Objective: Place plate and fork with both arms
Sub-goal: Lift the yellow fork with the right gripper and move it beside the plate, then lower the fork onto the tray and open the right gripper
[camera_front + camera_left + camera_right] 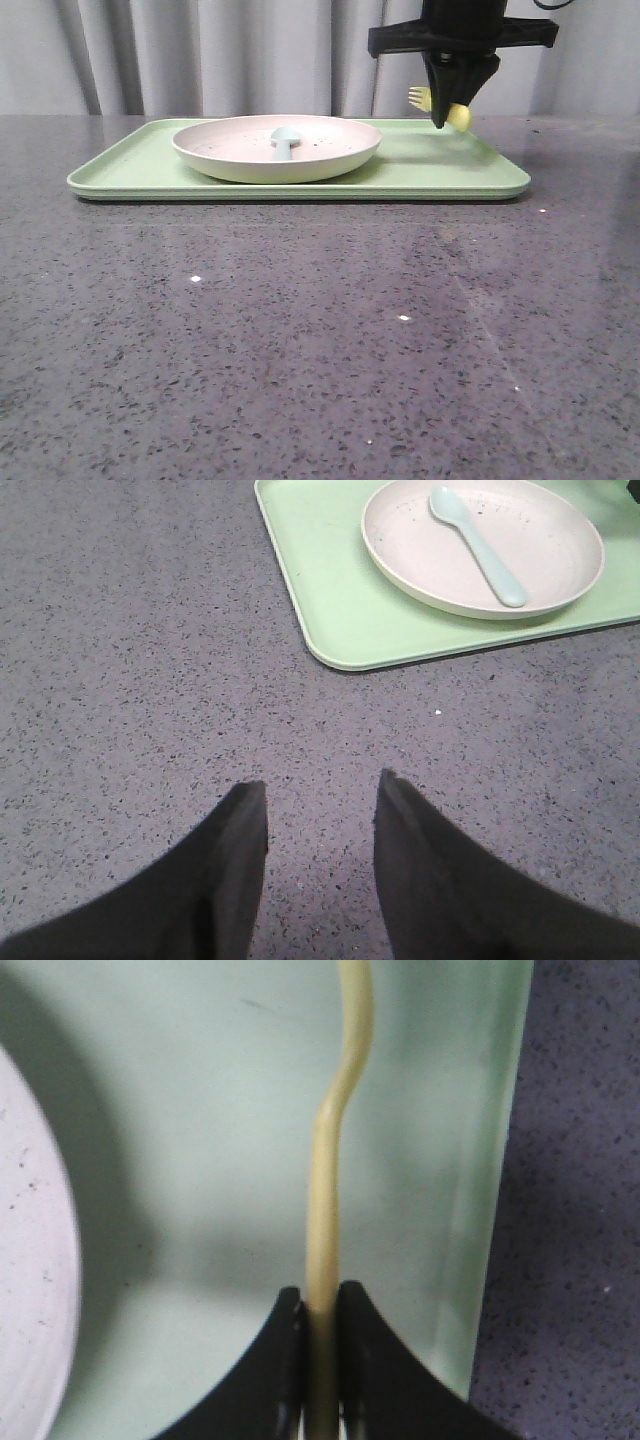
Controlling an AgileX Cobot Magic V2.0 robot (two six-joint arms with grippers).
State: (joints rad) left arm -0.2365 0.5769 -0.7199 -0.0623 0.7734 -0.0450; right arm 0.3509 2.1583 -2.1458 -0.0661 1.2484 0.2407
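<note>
The pale pink speckled plate (240, 155) rests on the light-green tray (130, 172), left of its middle, with a blue-green spoon (285, 140) lying in it. My right gripper (440, 118) hangs over the tray's right end, shut on the pale-yellow fork (422, 98), which is held off the tray with its tines pointing left. In the right wrist view the fork (335, 1160) runs edge-on out from between the fingers (283, 1345) above the tray (200, 1160). My left gripper (322, 790) is open over bare tabletop, short of the tray's corner (335, 655), with the plate (400, 555) beyond.
A grey speckled tabletop (320, 340) stretches in front of the tray. Grey curtains (200, 50) hang behind the table. The tray's right rim (490, 1210) lies just beside the held fork, with tabletop (570, 1260) past it.
</note>
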